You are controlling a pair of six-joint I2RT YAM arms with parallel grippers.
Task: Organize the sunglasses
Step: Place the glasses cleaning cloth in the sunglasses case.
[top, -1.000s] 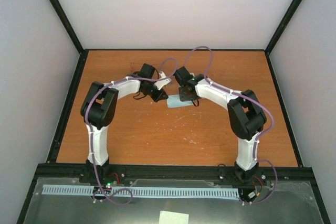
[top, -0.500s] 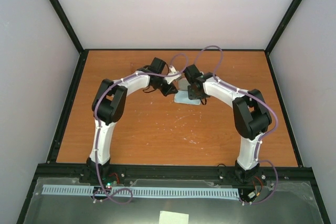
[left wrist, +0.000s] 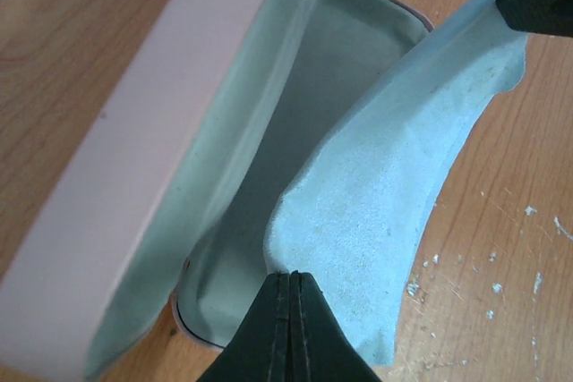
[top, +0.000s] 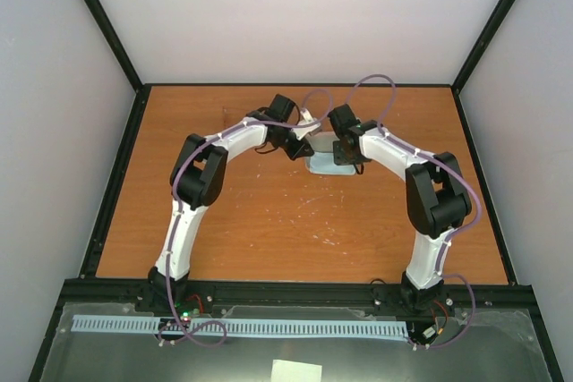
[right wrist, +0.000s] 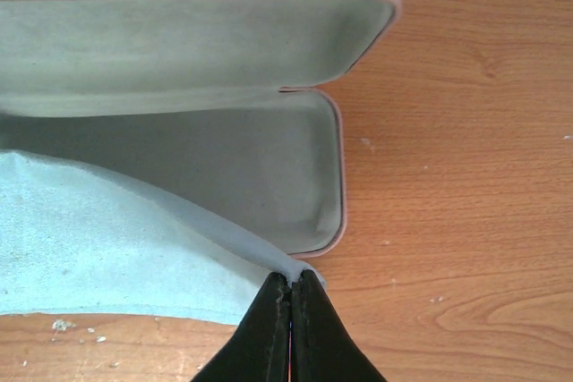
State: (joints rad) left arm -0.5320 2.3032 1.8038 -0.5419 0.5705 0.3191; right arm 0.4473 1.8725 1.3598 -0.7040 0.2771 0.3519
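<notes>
Blue-grey cloth (left wrist: 385, 176) hangs stretched between the two claws over an open pink case (left wrist: 125, 158). The left claw (left wrist: 288, 276) is pinched tight on one corner of the cloth, its black fingers pressed flat together with no gap. The right claw (right wrist: 291, 279) is closed just as hard on the opposite corner, and from the left wrist it shows as a dark tip at the upper right edge, where the cloth ends. Between the two grips the cloth bows in a soft curve along the near rim of the case's lower half, one side dipping into the grey-green lining and the other hanging over the wooden table (right wrist: 466, 131).

The case lies open, its lid tilted up and back from the hinge, both halves lined alike. From above, the two wrists crowd together over it and cover part of it; a pale patch of cloth and the case's grey lining show between them. The part of the tray beneath the cloth is hidden in every view, and the lid runs out of both wrist pictures. The sunglasses show nowhere; whether they lie under the cloth I cannot tell
</notes>
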